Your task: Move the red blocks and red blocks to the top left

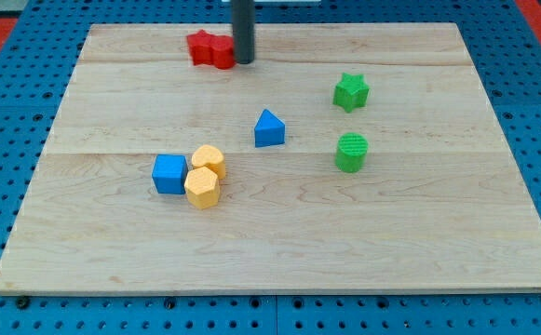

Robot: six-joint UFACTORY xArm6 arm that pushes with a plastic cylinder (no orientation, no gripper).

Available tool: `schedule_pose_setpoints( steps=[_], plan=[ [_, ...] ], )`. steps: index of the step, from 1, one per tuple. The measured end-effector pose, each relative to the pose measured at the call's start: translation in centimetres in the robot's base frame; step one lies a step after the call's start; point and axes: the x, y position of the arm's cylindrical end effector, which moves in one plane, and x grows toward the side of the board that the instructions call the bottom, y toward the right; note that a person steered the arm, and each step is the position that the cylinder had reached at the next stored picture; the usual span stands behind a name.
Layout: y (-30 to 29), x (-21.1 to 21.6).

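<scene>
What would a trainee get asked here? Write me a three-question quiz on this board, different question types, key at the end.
1. True or false: my tip stands at the view's right side of the red blocks.
2. How many green blocks are on the board? A) one B) two C) three
3. Fill in: the blue cube sits just to the view's left of two ______ blocks.

Key
1. True; the tip is right against the red blocks near the view's top.
2. B: the green star and the green cylinder.
3. Yellow: the yellow blocks. The blue triangular block stands apart.
</scene>
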Motion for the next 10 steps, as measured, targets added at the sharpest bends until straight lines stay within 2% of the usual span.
schedule_pose_setpoints(
  steps=[2, 4, 5, 6, 7, 8, 9, 10],
  plan=[
    [-2.2, -3.8],
    [-11.7, -1.3],
    [-9.9, 1.7],
    [2.1, 3.2],
    [7.9, 10.2],
    [11.5, 14.9],
    [9.4, 15.6],
    [1.5, 14.7]
  ],
)
